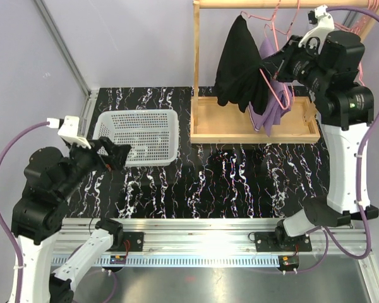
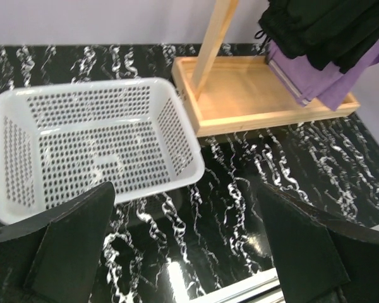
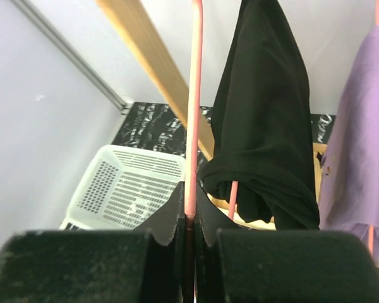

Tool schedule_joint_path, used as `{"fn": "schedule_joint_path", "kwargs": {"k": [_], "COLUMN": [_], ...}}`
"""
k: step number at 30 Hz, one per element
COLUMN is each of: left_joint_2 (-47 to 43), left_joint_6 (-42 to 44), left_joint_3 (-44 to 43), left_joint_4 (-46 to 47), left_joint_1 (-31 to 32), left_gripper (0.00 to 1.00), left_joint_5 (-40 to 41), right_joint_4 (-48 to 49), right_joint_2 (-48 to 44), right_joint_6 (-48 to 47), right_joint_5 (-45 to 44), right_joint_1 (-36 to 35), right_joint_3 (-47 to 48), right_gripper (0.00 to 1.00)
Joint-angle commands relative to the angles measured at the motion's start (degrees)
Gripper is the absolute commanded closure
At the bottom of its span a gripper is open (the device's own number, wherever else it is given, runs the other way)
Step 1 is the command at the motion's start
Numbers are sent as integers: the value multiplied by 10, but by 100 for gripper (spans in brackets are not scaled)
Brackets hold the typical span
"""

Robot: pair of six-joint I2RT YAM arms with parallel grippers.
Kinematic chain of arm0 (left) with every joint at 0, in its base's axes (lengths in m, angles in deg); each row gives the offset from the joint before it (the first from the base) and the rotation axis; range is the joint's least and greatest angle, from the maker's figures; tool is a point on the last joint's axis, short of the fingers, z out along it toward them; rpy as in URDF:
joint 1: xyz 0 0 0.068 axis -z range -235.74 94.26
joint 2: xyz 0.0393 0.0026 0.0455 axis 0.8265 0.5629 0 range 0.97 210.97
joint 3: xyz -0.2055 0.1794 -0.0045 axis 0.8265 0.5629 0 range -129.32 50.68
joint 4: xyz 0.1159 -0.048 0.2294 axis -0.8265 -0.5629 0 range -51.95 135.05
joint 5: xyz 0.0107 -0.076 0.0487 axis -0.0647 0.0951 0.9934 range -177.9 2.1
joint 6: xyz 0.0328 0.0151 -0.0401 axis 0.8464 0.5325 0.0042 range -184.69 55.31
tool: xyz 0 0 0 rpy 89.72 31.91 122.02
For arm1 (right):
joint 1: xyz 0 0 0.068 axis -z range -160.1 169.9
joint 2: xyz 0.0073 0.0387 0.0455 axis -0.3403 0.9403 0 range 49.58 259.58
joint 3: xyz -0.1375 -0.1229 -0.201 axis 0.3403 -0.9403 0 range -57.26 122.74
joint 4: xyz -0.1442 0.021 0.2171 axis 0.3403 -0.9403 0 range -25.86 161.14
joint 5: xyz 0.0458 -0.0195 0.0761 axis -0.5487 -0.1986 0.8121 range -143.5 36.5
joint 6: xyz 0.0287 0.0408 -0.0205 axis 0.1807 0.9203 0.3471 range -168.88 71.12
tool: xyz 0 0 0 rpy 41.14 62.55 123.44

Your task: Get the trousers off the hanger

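Low in the middle of the right wrist view, the right gripper [image 3: 189, 211] pinches the wire of the pink hanger [image 3: 192, 95]. The black trousers [image 3: 265, 126] hang straight down just to its right, with the purple trousers [image 3: 360, 126] beyond. The left gripper [image 1: 120, 154], spread, is well apart.

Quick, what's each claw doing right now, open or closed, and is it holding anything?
Left claw: open, holding nothing.
Right claw: closed on the pink hanger.
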Motion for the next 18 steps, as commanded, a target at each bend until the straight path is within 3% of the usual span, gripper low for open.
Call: {"fn": "schedule_joint_path", "kwargs": {"k": [1, 8, 13, 17, 18], "left_joint_2": [30, 88, 132, 178, 201], "left_joint_6": [0, -11, 1, 30, 37], "left_joint_3": [-40, -75, -112, -131, -137], "left_joint_4": [51, 105, 117, 127, 129], "left_joint_1": [3, 7, 56, 163, 217], "left_gripper": [1, 1, 1, 1, 1], "left_joint_5": [-62, -91, -54, 65, 117], "right_joint_4": [100, 127, 148, 211, 217], "right_joint_2": [-48, -119, -169, -223, -235], "right_joint_6": [1, 22, 50, 72, 73], "right_joint_5": [39, 81, 118, 127, 129], "right_joint_1": [-1, -1, -1, -2, -1], "right_joint_3": [6, -92, -164, -258, -268], "right_gripper": [100, 100, 100, 100, 100]}}
